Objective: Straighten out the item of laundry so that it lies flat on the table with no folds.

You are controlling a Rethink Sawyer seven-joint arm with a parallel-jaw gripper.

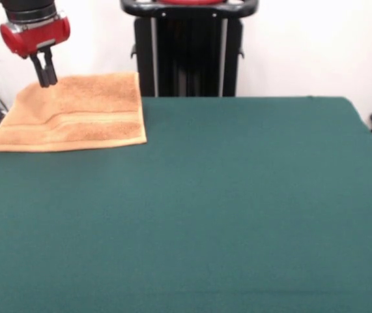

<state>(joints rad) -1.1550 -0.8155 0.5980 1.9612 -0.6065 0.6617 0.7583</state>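
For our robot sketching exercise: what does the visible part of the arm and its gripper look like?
A black ribbed cylindrical arm segment ends in a glossy red rounded collar. Below it hangs a small dark gripper with two thin black jaws. No cables show, but a light strip shows on the red collar just above the jaws.

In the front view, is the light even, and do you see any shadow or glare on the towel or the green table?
Front view: soft, even light; no glare on the table; the towel shows only faint shading along its woven band; no clear shadow under the gripper; the towel's weave looks slightly soft.
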